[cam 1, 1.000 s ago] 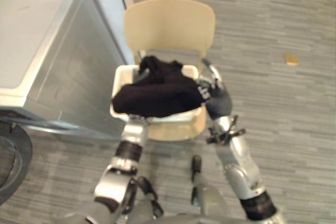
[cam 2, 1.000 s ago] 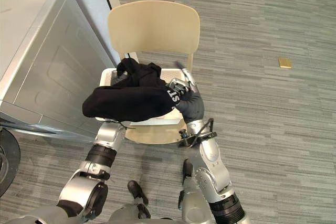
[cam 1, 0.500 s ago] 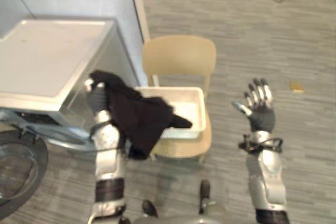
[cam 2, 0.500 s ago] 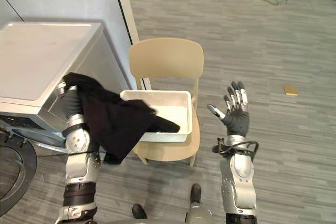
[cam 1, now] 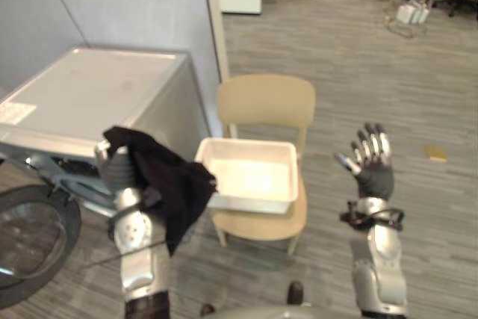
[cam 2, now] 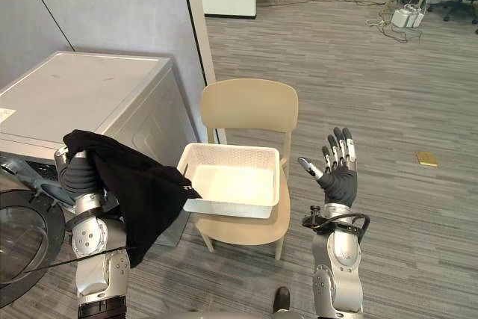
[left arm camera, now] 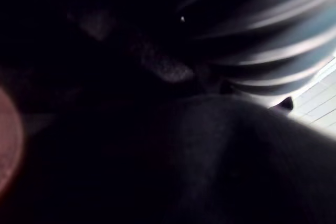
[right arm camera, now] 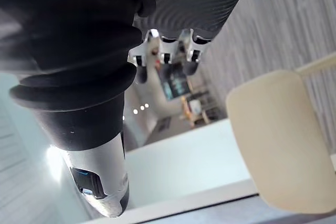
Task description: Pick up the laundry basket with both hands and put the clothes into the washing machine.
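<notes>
The black garment (cam 2: 131, 192) hung draped over the raised left hand (cam 2: 75, 175), beside the front corner of the washing machine (cam 2: 82, 91) and above its open round glass door (cam 2: 22, 237). That hand was clamped on the cloth. The right hand (cam 2: 337, 173) stood lifted well off to the other side, spread apart and holding nothing.

The white laundry basket (cam 2: 231, 211) sat on the seat of the beige chair (cam 2: 250, 110) with nothing in it.

By my judgement the garment was light, limp and soft. It would sag, swing and trail a loose end, so it was best bunched near its middle before being fed through the door. The basket looked like stiff, light, perforated plastic, best taken by the rim at its two opposite short sides.

No writing on the garment could be read. A small pale label lay on the machine's top, near the corner, its print too small to make out.
</notes>
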{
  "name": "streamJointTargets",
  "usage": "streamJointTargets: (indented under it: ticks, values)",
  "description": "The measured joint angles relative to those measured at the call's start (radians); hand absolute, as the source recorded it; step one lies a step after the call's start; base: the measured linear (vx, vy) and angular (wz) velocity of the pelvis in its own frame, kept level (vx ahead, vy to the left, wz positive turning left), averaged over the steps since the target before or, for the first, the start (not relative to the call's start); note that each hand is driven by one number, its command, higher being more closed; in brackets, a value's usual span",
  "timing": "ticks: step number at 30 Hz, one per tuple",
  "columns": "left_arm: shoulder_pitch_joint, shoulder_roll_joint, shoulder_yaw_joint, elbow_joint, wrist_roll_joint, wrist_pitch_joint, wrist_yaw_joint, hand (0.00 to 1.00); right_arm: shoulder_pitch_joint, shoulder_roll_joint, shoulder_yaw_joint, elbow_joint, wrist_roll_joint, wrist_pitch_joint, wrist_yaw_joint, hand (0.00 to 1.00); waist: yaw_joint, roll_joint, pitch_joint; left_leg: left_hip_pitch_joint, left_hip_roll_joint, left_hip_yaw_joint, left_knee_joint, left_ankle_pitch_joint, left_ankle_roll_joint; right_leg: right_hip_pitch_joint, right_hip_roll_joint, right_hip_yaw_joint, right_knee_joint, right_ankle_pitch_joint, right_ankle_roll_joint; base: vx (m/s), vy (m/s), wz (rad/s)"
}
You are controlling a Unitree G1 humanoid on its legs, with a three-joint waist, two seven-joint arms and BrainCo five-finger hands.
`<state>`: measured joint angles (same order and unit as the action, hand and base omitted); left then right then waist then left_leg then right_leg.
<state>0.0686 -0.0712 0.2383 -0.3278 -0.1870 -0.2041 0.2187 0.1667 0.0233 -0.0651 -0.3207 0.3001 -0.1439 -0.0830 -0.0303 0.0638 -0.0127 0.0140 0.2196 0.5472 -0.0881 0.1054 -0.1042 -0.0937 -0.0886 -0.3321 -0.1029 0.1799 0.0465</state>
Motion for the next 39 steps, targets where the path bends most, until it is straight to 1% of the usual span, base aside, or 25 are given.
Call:
streamJointTargets:
  ticks: [9, 12, 14, 15, 16, 17, 18, 19, 20, 21, 25, 26, 27, 28, 29, 30, 31, 32, 33, 34, 35, 36, 37, 38, 39]
  values:
    - [-0.004, 0.000, 0.010, -0.133, 0.001, -0.003, 0.004, 1.00, 0.021, 0.009, 0.033, 0.047, 0.000, 0.002, 0.021, 0.00, 0.030, 0.017, -0.011, -0.001, 0.013, -0.036, 0.020, -0.005, -0.007, 0.041, 0.000, -0.058, 0.003, -0.012, -0.001, 0.03, 0.002, 0.17]
    - [-0.017, 0.005, 0.016, -0.166, -0.002, -0.014, 0.010, 1.00, 0.021, 0.007, 0.027, 0.072, -0.019, 0.017, 0.014, 0.00, 0.046, 0.017, -0.010, -0.038, 0.017, -0.068, 0.040, -0.006, -0.006, 0.061, -0.011, -0.119, 0.004, -0.023, 0.004, 0.00, 0.024, 0.58]
    - [-0.017, 0.008, 0.019, -0.189, -0.004, -0.023, 0.028, 1.00, 0.018, -0.008, -0.005, 0.073, -0.039, 0.018, -0.013, 0.00, 0.045, 0.015, -0.010, -0.078, 0.044, 0.002, 0.098, -0.024, 0.022, 0.070, -0.025, -0.188, 0.004, -0.019, -0.003, 0.02, 0.065, 1.12]
    - [-0.018, 0.008, 0.020, -0.189, -0.012, -0.035, 0.034, 1.00, 0.009, -0.028, -0.060, 0.093, -0.058, 0.020, -0.036, 0.00, 0.043, 0.004, -0.009, -0.109, 0.077, 0.092, 0.183, -0.068, 0.070, 0.071, -0.055, -0.252, 0.009, -0.013, -0.014, 0.02, 0.081, 1.01]
    - [-0.019, 0.008, 0.020, -0.188, -0.016, -0.037, 0.036, 1.00, 0.004, -0.034, -0.073, 0.102, -0.064, 0.020, -0.040, 0.00, 0.043, -0.002, -0.004, -0.121, 0.084, 0.106, 0.215, -0.077, 0.084, 0.070, -0.062, -0.261, 0.014, -0.013, -0.015, -0.01, 0.184, 1.06]
    - [-0.016, 0.007, 0.024, -0.181, -0.018, -0.040, 0.042, 1.00, -0.027, -0.071, -0.143, 0.163, -0.100, 0.037, -0.057, 0.00, 0.052, 0.003, -0.003, -0.153, 0.126, 0.133, 0.385, -0.118, 0.141, 0.067, -0.094, -0.288, 0.042, -0.015, -0.018, -0.04, 0.253, 0.72]
    - [-0.016, 0.007, 0.034, -0.167, -0.018, -0.040, 0.042, 1.00, -0.049, -0.104, -0.222, 0.207, -0.155, 0.065, -0.084, 0.00, 0.050, 0.015, 0.003, -0.161, 0.144, 0.127, 0.476, -0.150, 0.125, 0.072, -0.122, -0.308, 0.080, -0.023, -0.008, -0.06, 0.331, 0.75]
    - [-0.017, 0.007, 0.038, -0.163, -0.018, -0.040, 0.040, 1.00, -0.056, -0.116, -0.267, 0.216, -0.183, 0.078, -0.101, 0.00, 0.047, 0.035, 0.004, -0.170, 0.137, 0.114, 0.487, -0.153, 0.109, 0.071, -0.129, -0.319, 0.113, -0.032, 0.004, -0.06, 0.331, 0.96]
    - [-0.018, 0.016, 0.040, -0.152, -0.017, -0.041, 0.036, 1.00, -0.055, -0.118, -0.370, 0.235, -0.223, 0.089, -0.129, 0.00, 0.032, 0.035, 0.007, -0.190, 0.091, 0.058, 0.469, -0.146, 0.098, 0.064, -0.165, -0.333, 0.172, -0.078, 0.007, -0.11, 0.305, 1.35]
    - [-0.017, 0.028, 0.041, -0.144, -0.019, -0.044, 0.031, 1.00, -0.045, -0.115, -0.467, 0.261, -0.257, 0.094, -0.148, 0.00, -0.010, 0.001, 0.001, -0.195, 0.020, -0.023, 0.363, -0.154, 0.111, 0.045, -0.201, -0.335, 0.178, -0.094, 0.002, -0.10, 0.228, 1.20]
    - [-0.017, 0.028, 0.041, -0.144, -0.019, -0.044, 0.031, 1.00, -0.045, -0.115, -0.467, 0.261, -0.257, 0.094, -0.148, 0.00, -0.010, 0.001, 0.001, -0.195, 0.020, -0.023, 0.363, -0.154, 0.111, 0.045, -0.201, -0.335, 0.178, -0.094, 0.002, -0.02, 0.028, 0.57]
    - [-0.001, 0.015, 0.032, -0.090, -0.021, -0.024, -0.009, 1.00, 0.044, -0.090, -0.760, 0.382, -0.527, 0.246, -0.208, 0.00, -0.048, -0.008, 0.010, -0.218, 0.055, 0.049, 0.535, -0.319, 0.033, 0.091, -0.310, -0.481, 0.234, -0.034, 0.035, -0.06, 0.689, 1.86]
    - [-0.002, 0.018, 0.036, -0.089, -0.021, -0.017, -0.021, 1.00, 0.067, -0.077, -0.764, 0.395, -0.573, 0.280, -0.201, 0.00, -0.055, -0.010, 0.016, -0.228, 0.025, 0.028, 0.533, -0.332, 0.050, 0.088, -0.336, -0.492, 0.240, -0.042, 0.012, -0.09, 0.828, 1.96]
    - [-0.002, 0.019, 0.040, -0.088, -0.021, -0.016, -0.025, 1.00, 0.076, -0.064, -0.763, 0.401, -0.604, 0.302, -0.197, 0.00, -0.065, -0.019, 0.023, -0.230, 0.011, 0.031, 0.532, -0.339, 0.062, 0.084, -0.349, -0.488, 0.241, -0.047, 0.015, -0.10, 0.881, 0.35]
    - [-0.001, 0.018, 0.041, -0.076, -0.021, -0.016, -0.025, 1.00, 0.076, -0.059, -0.761, 0.414, -0.626, 0.314, -0.196, 0.00, -0.063, -0.016, 0.030, -0.230, 0.001, 0.032, 0.532, -0.345, 0.072, 0.082, -0.350, -0.484, 0.242, -0.049, 0.016, -0.05, 0.368, 0.04]
    - [0.000, 0.018, 0.024, -0.060, -0.021, -0.011, -0.029, 1.00, 0.091, -0.042, -0.759, 0.451, -0.640, 0.311, -0.196, 0.00, -0.056, -0.029, 0.040, -0.220, -0.015, 0.068, 0.539, -0.361, 0.098, 0.101, -0.349, -0.486, 0.267, -0.034, -0.011, -0.04, 0.359, 0.31]
    - [0.027, -0.002, -0.063, -0.042, -0.028, -0.008, -0.048, 1.00, 0.148, -0.040, -0.766, 0.554, -0.654, 0.282, -0.186, 0.00, -0.052, -0.039, 0.092, -0.179, -0.036, 0.060, 0.575, -0.383, 0.138, 0.117, -0.423, -0.410, 0.415, -0.008, -0.010, -0.03, 0.306, 0.49]
    - [0.030, -0.003, -0.090, -0.034, -0.031, -0.006, -0.059, 1.00, 0.162, -0.037, -0.772, 0.581, -0.650, 0.278, -0.176, 0.00, -0.059, -0.037, 0.100, -0.168, -0.049, 0.037, 0.572, -0.384, 0.140, 0.115, -0.440, -0.378, 0.469, -0.006, -0.013, 0.01, 0.340, 1.39]
    - [0.060, 0.002, -0.177, -0.005, -0.053, 0.008, -0.109, 1.00, 0.199, -0.002, -0.825, 0.712, -0.596, 0.273, -0.127, 0.00, -0.084, -0.029, 0.123, -0.114, -0.089, -0.047, 0.547, -0.391, 0.150, 0.053, -0.485, -0.202, 0.724, -0.048, -0.054, 0.06, 0.222, 1.36]
    - [0.093, 0.002, -0.221, 0.004, -0.068, 0.013, -0.132, 1.00, 0.218, 0.044, -0.855, 0.834, -0.550, 0.276, -0.096, 0.00, -0.082, -0.052, 0.127, -0.093, -0.102, -0.070, 0.515, -0.389, 0.159, -0.031, -0.442, -0.081, 0.910, -0.150, -0.043, 0.06, 0.260, 1.42]
    - [0.114, 0.006, -0.247, 0.010, -0.083, 0.017, -0.138, 1.00, 0.227, 0.087, -0.860, 0.950, -0.508, 0.276, -0.067, 0.00, -0.068, -0.060, 0.126, -0.064, -0.110, -0.082, 0.478, -0.387, 0.160, -0.086, -0.372, -0.027, 1.017, -0.225, -0.035, 0.07, 0.095, 0.92]
    - [0.130, 0.007, -0.267, 0.026, -0.092, 0.025, -0.156, 1.00, 0.243, 0.094, -0.825, 1.102, -0.455, 0.279, -0.021, 0.00, -0.063, -0.067, 0.125, -0.040, -0.129, -0.106, 0.430, -0.379, 0.161, -0.123, -0.292, -0.029, 1.050, -0.286, -0.039, 0.09, 0.127, 0.96]
    - [0.130, 0.008, -0.291, 0.057, -0.098, 0.031, -0.168, 1.00, 0.245, 0.097, -0.802, 1.176, -0.425, 0.280, 0.006, 0.00, -0.066, -0.065, 0.123, -0.026, -0.167, -0.139, 0.373, -0.355, 0.163, -0.156, -0.232, -0.055, 1.024, -0.337, -0.042, 0.11, 0.112, 0.91]
    - [0.129, 0.008, -0.306, 0.072, -0.100, 0.036, -0.176, 1.00, 0.246, 0.096, -0.788, 1.186, -0.416, 0.280, 0.014, 0.00, -0.067, -0.064, 0.122, -0.017, -0.189, -0.144, 0.339, -0.350, 0.162, -0.168, -0.210, -0.069, 0.997, -0.349, -0.038, 0.14, 0.113, 0.97]
    - [0.128, 0.006, -0.340, 0.108, -0.112, 0.049, -0.194, 1.00, 0.244, 0.098, -0.765, 1.185, -0.398, 0.268, 0.028, 0.00, -0.072, -0.076, 0.117, 0.015, -0.226, -0.146, 0.260, -0.355, 0.152, -0.177, -0.177, -0.114, 0.904, -0.361, -0.034, 0.25, 0.117, 1.09]
